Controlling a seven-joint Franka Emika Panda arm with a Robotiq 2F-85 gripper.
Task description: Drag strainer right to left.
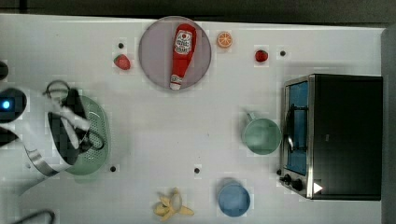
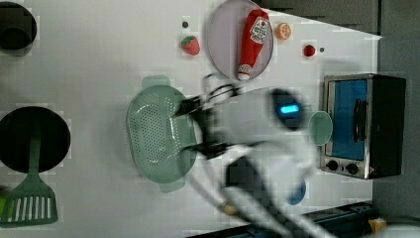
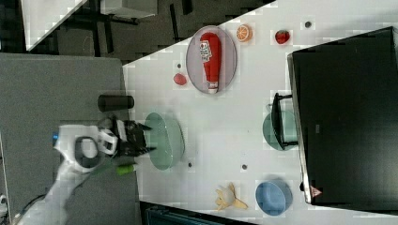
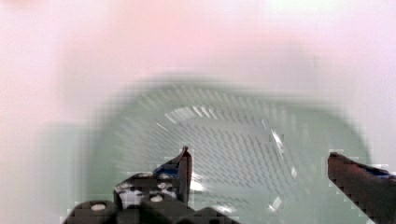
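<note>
**Wrist view: open claw poised over the strainer, drag looks finished or not yet gripped**

Wrist view looks down into the strainer, its dotted mint-green bowl lying under the claw, whose 2 fingers stand wide apart with nothing between them. The claw is open and holds nothing.

On the top view, the strainer sits toward 9 o'clock on the white tabletop, partly covered by the arm and the claw. The mug stands well apart toward 3 o'clock, just beside the toaster oven. The plate with the ketchup bottle lies toward 12 o'clock, and the blue bowl and the banana lie toward 6 o'clock.

In the left view the claw hovers at the strainer's rim on its 3 o'clock side; whether a finger touches the rim I cannot tell.

Judgement: the strainer already lies at the top view's left end, so the drag seems largely done and this reads as the release or retreat step. If more travel is wanted, the next move calls for lowering 1 finger inside the rim wall and pulling level and slowly, so the light bowl slides rather than tips.
</note>
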